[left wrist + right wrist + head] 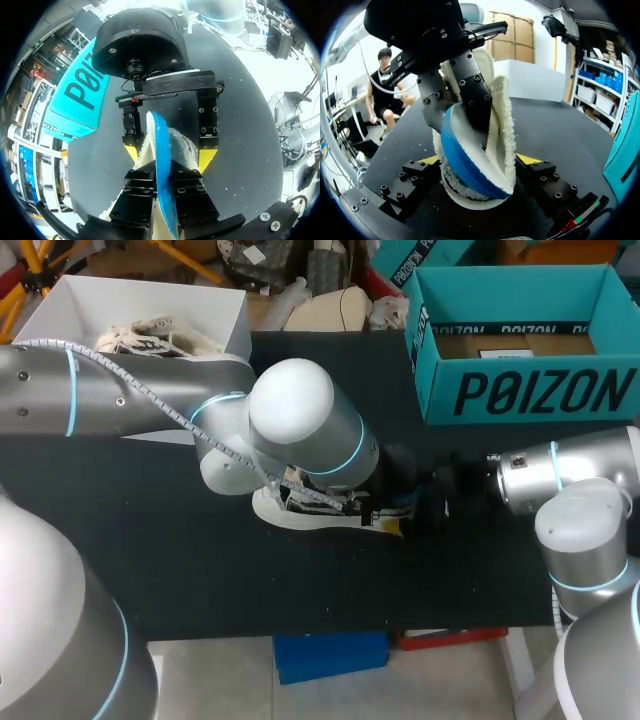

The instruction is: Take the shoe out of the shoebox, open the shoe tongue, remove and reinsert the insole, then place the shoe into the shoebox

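A white shoe with fleece lining lies on the black table, mostly hidden under my left arm's wrist. My right gripper has its yellow tips against both sides of the shoe, so it is shut on it. From the opposite side, my left gripper is shut on the blue-backed insole, which stands on edge out of the shoe's opening. In the right wrist view the left gripper's black fingers pinch the insole from above. The teal shoebox stands open at the back right.
A white open box with crumpled paper stands at the back left. The teal shoebox wall is close beside the two grippers. The table's front edge lies well below the shoe.
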Robot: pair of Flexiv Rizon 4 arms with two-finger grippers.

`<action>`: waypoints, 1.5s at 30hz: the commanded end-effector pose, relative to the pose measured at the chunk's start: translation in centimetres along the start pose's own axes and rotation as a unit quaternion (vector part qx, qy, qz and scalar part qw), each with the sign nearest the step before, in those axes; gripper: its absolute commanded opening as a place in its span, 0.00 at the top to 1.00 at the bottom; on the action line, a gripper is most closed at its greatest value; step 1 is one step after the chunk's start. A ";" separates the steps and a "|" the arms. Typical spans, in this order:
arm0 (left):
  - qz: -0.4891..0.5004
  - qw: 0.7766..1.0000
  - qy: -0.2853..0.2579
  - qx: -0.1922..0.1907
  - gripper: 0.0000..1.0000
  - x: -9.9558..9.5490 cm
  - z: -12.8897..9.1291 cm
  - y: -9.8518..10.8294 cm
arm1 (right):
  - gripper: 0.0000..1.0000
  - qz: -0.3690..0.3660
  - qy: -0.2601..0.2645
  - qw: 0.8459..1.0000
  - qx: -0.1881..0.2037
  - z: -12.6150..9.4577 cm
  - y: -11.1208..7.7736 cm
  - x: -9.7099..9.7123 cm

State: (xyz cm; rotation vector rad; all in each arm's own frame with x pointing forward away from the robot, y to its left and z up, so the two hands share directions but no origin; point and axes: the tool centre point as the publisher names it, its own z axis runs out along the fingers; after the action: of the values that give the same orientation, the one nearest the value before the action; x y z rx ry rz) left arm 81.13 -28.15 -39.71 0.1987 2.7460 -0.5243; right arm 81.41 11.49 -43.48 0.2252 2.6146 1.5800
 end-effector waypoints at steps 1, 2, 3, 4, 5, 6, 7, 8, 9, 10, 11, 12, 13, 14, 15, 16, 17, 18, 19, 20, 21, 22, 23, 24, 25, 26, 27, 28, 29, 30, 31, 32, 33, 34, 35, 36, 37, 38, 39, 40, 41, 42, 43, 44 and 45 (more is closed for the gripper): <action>-0.001 1.000 -0.003 0.004 1.00 0.6 -0.6 0.2 | 1.00 0.000 -0.001 1.000 0.000 0.1 -0.1 0.1; -0.002 1.000 -0.003 0.006 1.00 0.8 -1.0 0.4 | 1.00 0.000 -0.001 1.000 0.000 0.1 -0.1 0.1; -0.003 1.000 -0.004 0.009 1.00 1.0 -1.3 0.5 | 1.00 0.000 -0.001 1.000 0.000 0.1 -0.1 0.1; -0.005 1.000 -0.004 0.012 1.00 1.2 -1.7 0.7 | 1.00 0.000 -0.001 1.000 0.000 0.1 -0.1 0.1; -0.008 1.000 -0.004 0.018 1.00 1.4 -2.1 0.9 | 1.00 0.000 -0.001 1.000 0.000 0.1 -0.1 0.1; -0.011 1.000 -0.003 0.024 1.00 1.5 -2.6 1.1 | 1.00 0.000 -0.001 1.000 0.000 0.1 -0.1 0.1; -0.014 0.999 -0.003 0.030 1.00 1.6 -3.1 1.2 | 1.00 0.000 -0.001 1.000 0.000 0.1 -0.1 0.1; -0.017 0.999 -0.005 0.037 1.00 1.7 -3.7 1.2 | 1.00 0.000 -0.001 1.000 0.000 0.1 -0.1 0.1; -0.021 0.999 -0.006 0.044 1.00 1.8 -4.3 1.2 | 1.00 0.000 -0.001 1.000 0.000 0.1 -0.1 0.1; -0.023 0.998 -0.007 0.051 1.00 1.8 -4.8 1.2 | 1.00 0.000 -0.001 1.000 0.000 0.1 -0.1 0.1; -0.027 0.998 -0.010 0.060 1.00 1.8 -5.5 1.1 | 1.00 0.000 -0.001 1.000 0.000 0.1 -0.1 0.1; -0.028 0.997 -0.012 0.066 1.00 1.8 -6.1 0.9 | 1.00 0.000 -0.001 1.000 0.000 0.1 -0.1 0.1; -0.031 0.997 -0.014 0.075 1.00 1.8 -6.8 0.6 | 1.00 0.000 -0.001 1.000 0.000 0.1 -0.1 0.1; -0.035 0.996 -0.014 0.086 1.00 1.7 -7.5 0.3 | 1.00 0.000 -0.001 1.000 0.000 0.1 -0.1 0.1; -0.037 0.995 -0.016 0.096 1.00 1.6 -8.3 0.0 | 1.00 0.000 -0.001 1.000 0.000 0.1 -0.1 0.1; -0.040 0.993 -0.018 0.106 1.00 1.6 -9.0 -0.5 | 1.00 0.000 -0.001 1.000 0.000 0.1 -0.1 0.1; -0.042 0.992 -0.016 0.119 1.00 1.5 -9.9 -1.0 | 1.00 0.000 -0.001 1.000 0.000 0.1 -0.1 0.1; -0.046 0.990 -0.013 0.134 1.00 1.4 -10.7 -1.5 | 1.00 0.000 -0.001 1.000 0.000 0.1 -0.1 0.1; -0.049 0.988 -0.012 0.147 1.00 1.3 -11.6 -2.2 | 1.00 0.000 -0.001 1.000 0.000 0.1 -0.1 0.1; -0.048 0.986 -0.014 0.159 1.00 1.3 -12.6 -2.9 | 1.00 0.000 -0.001 1.000 0.000 0.1 -0.1 0.1; -0.050 0.983 -0.010 0.178 1.00 1.2 -13.8 -3.7 | 1.00 0.000 -0.001 1.000 0.000 0.1 -0.1 0.1; -0.052 0.981 -0.010 0.186 1.00 1.2 -14.4 -4.2 | 1.00 0.000 -0.001 1.000 0.000 0.1 -0.1 0.1; -0.054 0.979 -0.010 0.197 1.00 1.1 -15.4 -4.9 | 1.00 0.000 -0.001 1.000 0.000 0.1 -0.1 0.1; -0.067 0.972 0.012 0.225 1.00 0.9 -16.9 -5.7 | 1.00 0.000 -0.001 1.000 0.000 0.1 -0.1 0.1; -0.072 0.970 0.009 0.230 1.00 0.8 -17.7 -6.2 | 1.00 0.000 -0.001 1.000 0.000 0.1 -0.1 0.1; -0.067 0.966 0.004 0.249 1.00 0.8 -19.3 -6.9 | 1.00 0.000 -0.001 1.000 0.000 0.1 -0.1 0.1; -0.075 0.962 0.010 0.264 1.00 0.7 -20.6 -7.5 | 1.00 0.000 -0.001 1.000 0.000 0.1 -0.1 0.1; -0.082 0.958 0.009 0.274 1.00 0.5 -21.8 -8.0 | 1.00 0.000 -0.001 1.000 0.000 0.1 -0.1 0.1; -0.087 0.953 0.018 0.290 1.00 0.4 -22.9 -8.4 | 1.00 0.000 -0.001 1.000 0.000 0.1 -0.1 0.1; -0.095 0.949 0.023 0.300 1.00 0.3 -23.9 -8.7 | 1.00 0.000 -0.001 1.000 0.000 0.1 -0.1 0.1; -0.103 0.945 0.026 0.310 1.00 0.1 -25.0 -9.1 | 1.00 0.000 -0.001 1.000 0.000 0.1 -0.1 0.1; -0.107 0.941 0.030 0.320 1.00 -0.1 -26.0 -9.3 | 1.00 0.000 -0.001 1.000 0.000 0.1 -0.1 0.1; -0.115 0.937 0.031 0.328 1.00 -0.3 -26.8 -9.6 | 1.00 0.000 -0.001 1.000 0.000 0.1 -0.1 0.1; -0.119 0.934 0.034 0.334 1.00 -0.4 -27.4 -9.7 | 1.00 0.000 -0.001 1.000 0.000 0.1 -0.1 0.1; -0.126 0.928 0.045 0.348 1.00 -0.8 -28.5 -10.0 | 1.00 0.000 -0.001 1.000 0.000 0.1 -0.1 0.1; -0.135 0.923 0.051 0.357 1.00 -1.0 -29.2 -10.1 | 1.00 0.000 -0.001 1.000 0.000 0.1 -0.1 0.1; -0.143 0.918 0.058 0.365 1.00 -1.3 -30.0 -10.2 | 1.00 0.000 -0.001 1.000 0.000 0.1 -0.1 0.1; -0.148 0.914 0.061 0.373 1.00 -1.5 -30.7 -10.4 | 1.00 0.000 -0.001 1.000 0.000 0.1 -0.1 0.1; -0.153 0.909 0.066 0.382 1.00 -1.8 -31.5 -10.5 | 1.00 0.000 -0.001 1.000 0.000 0.1 -0.1 0.1; -0.159 0.903 0.075 0.393 1.00 -2.0 -32.2 -10.6 | 1.00 0.000 -0.001 1.000 0.000 0.1 -0.1 0.1; -0.169 0.895 0.084 0.403 1.00 -2.4 -33.0 -10.6 | 1.00 0.000 -0.001 1.000 0.000 0.1 -0.1 0.1; -0.176 0.887 0.099 0.416 1.00 -2.7 -33.7 -10.6 | 1.00 0.000 -0.001 1.000 0.000 0.1 -0.1 0.1; -0.183 0.875 0.121 0.432 1.00 -3.0 -34.4 -10.5 | 1.00 0.000 -0.001 1.000 0.000 0.1 -0.1 0.1; -0.193 0.858 0.150 0.452 1.00 -3.5 -35.0 -10.4 | 1.00 0.000 -0.001 1.000 0.000 0.1 -0.1 0.1; -0.205 0.842 0.178 0.466 1.00 -4.0 -35.5 -10.1 | 1.00 0.000 -0.001 1.000 0.000 0.1 -0.1 0.1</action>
State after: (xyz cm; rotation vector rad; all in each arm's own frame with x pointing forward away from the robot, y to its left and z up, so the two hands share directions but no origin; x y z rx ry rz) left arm 72.02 -30.12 -5.92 -0.1734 2.5046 -1.8599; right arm 81.40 11.52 -43.46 0.2243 2.6145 1.5802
